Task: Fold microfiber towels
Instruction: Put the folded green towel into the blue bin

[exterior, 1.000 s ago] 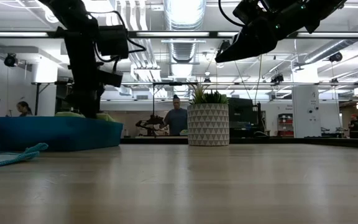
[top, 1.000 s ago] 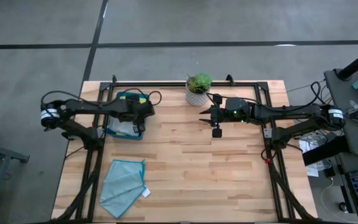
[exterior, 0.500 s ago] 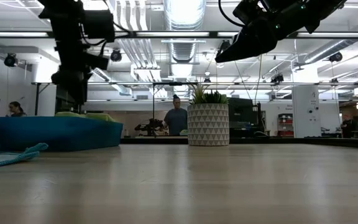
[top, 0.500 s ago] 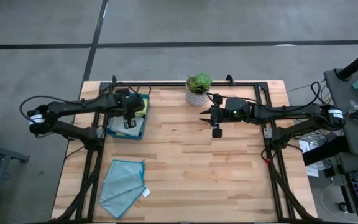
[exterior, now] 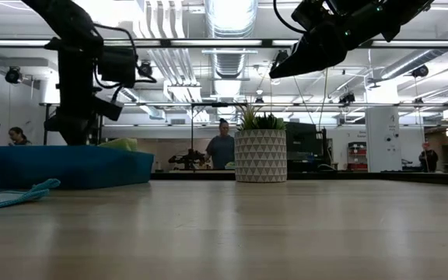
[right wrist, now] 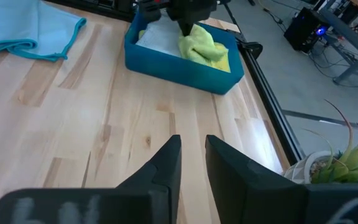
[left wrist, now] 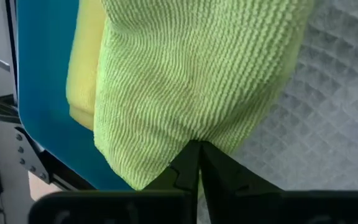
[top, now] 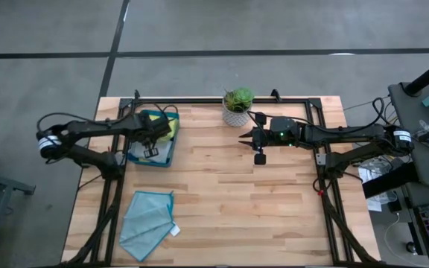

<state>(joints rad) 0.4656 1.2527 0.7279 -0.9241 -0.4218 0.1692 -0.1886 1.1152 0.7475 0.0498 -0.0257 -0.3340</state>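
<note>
Two arms share the tabletop (top: pixel 222 193), but only the left is at work. The left tool (left wrist: pixel 197 163) is down in the tray (top: pixel 137 157) at the far left corner, its fingers (left wrist: pixel 211 173) pinched closed on a fold of the green towel (left wrist: pixel 185 81). The bite sits on a bunched ridge rather than an edge, probably because the cloth lies crumpled in the tray and a ridge is the easiest thing to pinch. A yellow towel (left wrist: pixel 82 68) lies against the tray wall just beside the green one, and a grey towel (left wrist: pixel 328 106) lies under them; both look free of the fingers, which matters if only one cloth is to come out.

The teal towel (top: pixel 147 222) lies spread, a little rumpled, on the tabletop near the front left corner, well apart from the tray. The open wood between tray and plant pot (top: pixel 237 109) looks like the natural place to lay the green towel flat for folding.

The right tool (right wrist: pixel 192 163) hovers above the middle of the tabletop, near the pot, holding nothing, its fingers a narrow gap apart. It looks parked there to stay clear of the tray while being within reach to take a corner. Folding has not begun on the green towel.
</note>
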